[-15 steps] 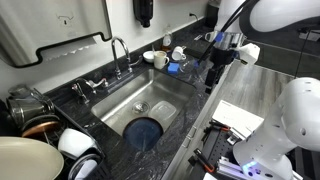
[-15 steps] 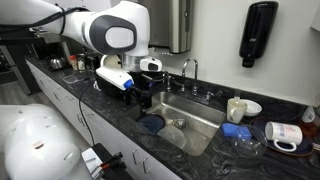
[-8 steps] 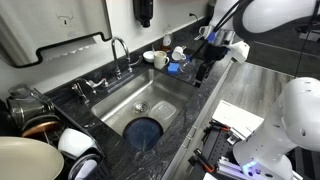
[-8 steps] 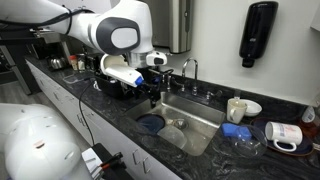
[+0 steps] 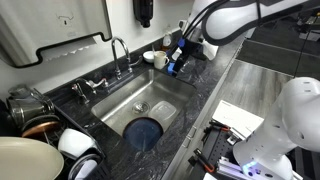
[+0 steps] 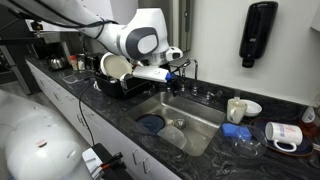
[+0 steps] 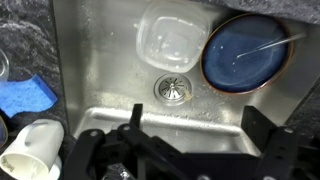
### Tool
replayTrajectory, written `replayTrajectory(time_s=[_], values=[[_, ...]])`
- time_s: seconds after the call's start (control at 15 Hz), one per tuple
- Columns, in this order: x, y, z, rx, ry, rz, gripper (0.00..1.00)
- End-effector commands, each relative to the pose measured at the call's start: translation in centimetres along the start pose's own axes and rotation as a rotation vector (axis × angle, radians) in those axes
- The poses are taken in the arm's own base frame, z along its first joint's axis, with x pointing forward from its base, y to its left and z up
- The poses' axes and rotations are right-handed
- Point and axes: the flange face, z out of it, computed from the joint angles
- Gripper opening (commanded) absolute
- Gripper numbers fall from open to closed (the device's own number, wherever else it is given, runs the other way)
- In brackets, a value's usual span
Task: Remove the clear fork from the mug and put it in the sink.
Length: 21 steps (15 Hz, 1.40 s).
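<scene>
The sink fills the wrist view, and it shows in both exterior views. My gripper is open and empty, with both dark fingers above the sink's back wall. In both exterior views it hangs over the sink's edge. A thin whitish see-through utensil lies across a blue plate in the sink; I cannot tell whether it is the clear fork. A cream mug stands on the counter; a thin utensil handle sticks up out of it.
A clear plastic container lies in the sink above the round drain. A white mug and a blue sponge sit on the speckled counter. The tap stands behind the sink. A dish rack holds plates.
My gripper has moved from the counter's front edge towards the back of the sink, nearer the mugs. It stays open and empty.
</scene>
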Motion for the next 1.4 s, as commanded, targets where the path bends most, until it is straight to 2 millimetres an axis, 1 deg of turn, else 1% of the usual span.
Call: replayTrajectory(time_s=[0.0, 0.13, 0.2, 0.4, 0.6, 0.73, 0.87, 1.0, 1.13, 1.33], values=[[1.0, 0.8, 0.1, -0.005, 0.003, 0.01, 1.0], [2.5, 2.0, 0.3, -0.009, 0.0, 0.025, 1.0], [2.9, 2.3, 0.5, -0.009, -0.003, 0.028, 1.0], [3.1, 2.3, 0.6, -0.01, -0.006, 0.028, 1.0], [5.7, 2.9, 0.3, -0.064, 0.048, 0.232, 1.0], [6.6, 3.1, -0.1, -0.082, 0.085, 0.334, 1.0], [7.4, 3.7, 0.5, -0.122, 0.114, 0.414, 1.0], [8.2, 4.5, 1.6, -0.159, 0.138, 0.449, 1.0], [8.6, 6.0, 2.3, -0.195, 0.174, 0.474, 1.0], [9.4, 9.3, 3.4, -0.211, 0.223, 0.449, 1.0]])
